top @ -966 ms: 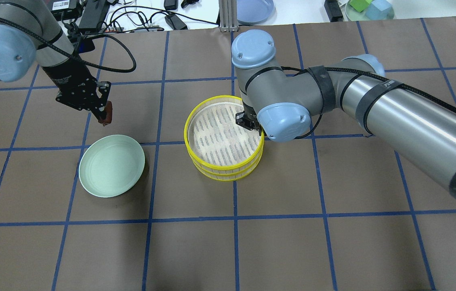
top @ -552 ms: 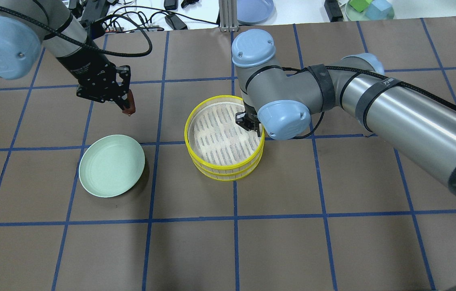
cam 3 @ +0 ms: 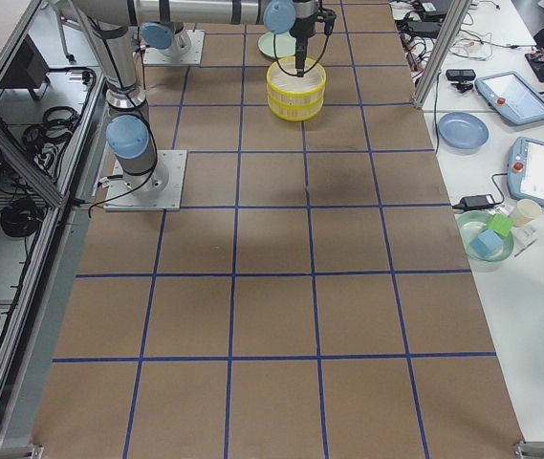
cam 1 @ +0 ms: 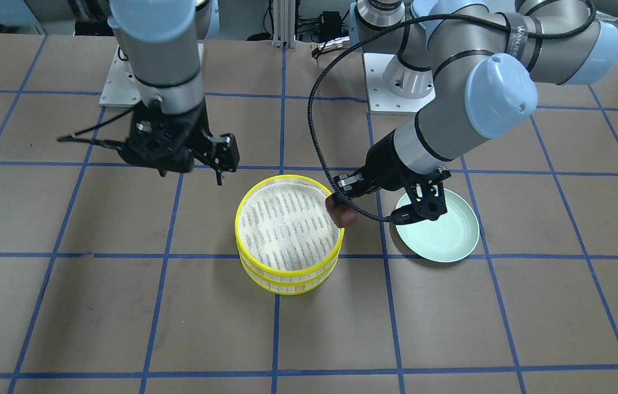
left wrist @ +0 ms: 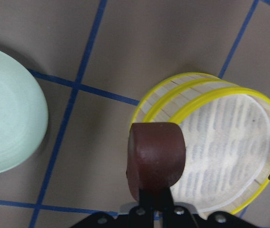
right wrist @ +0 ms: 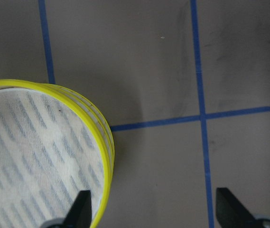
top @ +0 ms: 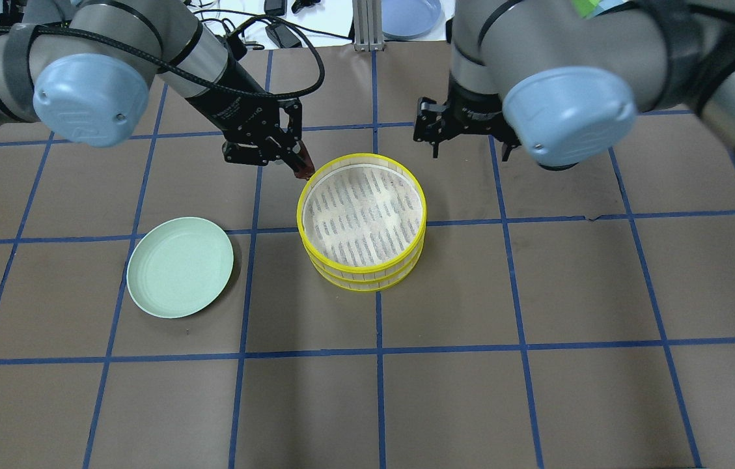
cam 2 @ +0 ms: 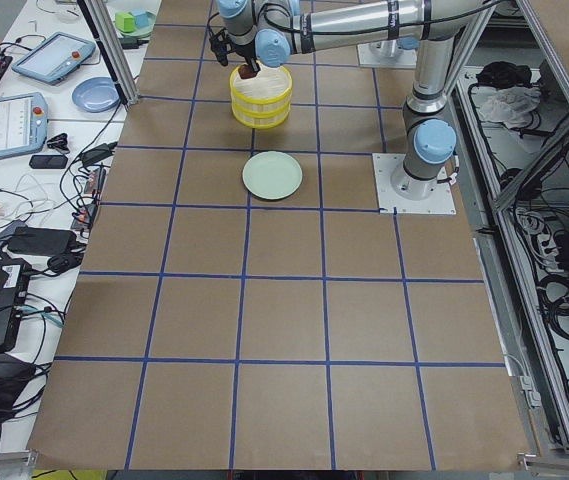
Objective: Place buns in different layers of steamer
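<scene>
Overhead exterior: left gripper (top: 297, 163) clamps brown bun (left wrist: 156, 152) just outside rim of top tray (top: 364, 156), which lies to its right; right gripper (top: 470, 153) spread empty beyond it

Found smooth, slightly glossy skin on reddish-brown bun (left wrist: 156, 154); yellow plastic-looking rims, pale wooden slats, white mesh cloth lining on steamer layers (cam 1: 287, 280); matt pale green plate (top: 180, 267); matt brown paper over counter (top: 536, 391).
</scene>
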Robot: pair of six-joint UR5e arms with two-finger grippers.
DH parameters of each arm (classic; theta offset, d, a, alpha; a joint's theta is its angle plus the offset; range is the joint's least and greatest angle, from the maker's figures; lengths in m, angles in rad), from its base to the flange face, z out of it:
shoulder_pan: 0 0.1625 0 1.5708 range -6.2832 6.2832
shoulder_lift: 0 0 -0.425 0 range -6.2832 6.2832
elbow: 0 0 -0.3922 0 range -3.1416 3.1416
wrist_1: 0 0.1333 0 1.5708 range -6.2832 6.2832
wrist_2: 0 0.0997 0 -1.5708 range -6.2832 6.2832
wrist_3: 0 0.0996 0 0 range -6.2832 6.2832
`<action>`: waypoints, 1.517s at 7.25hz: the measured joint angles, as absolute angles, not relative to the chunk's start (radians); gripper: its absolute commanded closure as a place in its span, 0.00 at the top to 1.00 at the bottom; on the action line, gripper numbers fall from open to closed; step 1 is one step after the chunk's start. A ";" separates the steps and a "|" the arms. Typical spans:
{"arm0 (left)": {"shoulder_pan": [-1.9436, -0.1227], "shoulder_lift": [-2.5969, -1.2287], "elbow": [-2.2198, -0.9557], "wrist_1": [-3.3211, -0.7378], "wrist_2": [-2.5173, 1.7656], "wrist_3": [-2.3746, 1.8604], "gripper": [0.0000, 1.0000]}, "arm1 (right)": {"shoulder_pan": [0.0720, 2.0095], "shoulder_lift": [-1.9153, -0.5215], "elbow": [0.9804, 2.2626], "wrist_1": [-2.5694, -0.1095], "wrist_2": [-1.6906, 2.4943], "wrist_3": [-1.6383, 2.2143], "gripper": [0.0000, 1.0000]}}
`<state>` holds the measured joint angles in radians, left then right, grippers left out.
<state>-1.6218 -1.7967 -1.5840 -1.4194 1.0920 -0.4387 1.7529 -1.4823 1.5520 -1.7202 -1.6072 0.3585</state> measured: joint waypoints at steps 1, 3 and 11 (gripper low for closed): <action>-1.643 -1.819 -1.601 -1.378 1.045 -0.452 0.13 | 1.712 -1.542 1.522 -1.641 -1.590 0.357 1.00; -1.694 -1.867 -1.665 -1.208 1.014 -0.509 1.00 | 1.686 -1.606 1.503 -1.532 -1.621 0.349 1.00; -1.643 -1.788 -1.517 -1.349 1.403 -0.232 1.00 | 1.684 -1.619 1.509 -1.586 -1.627 0.343 1.00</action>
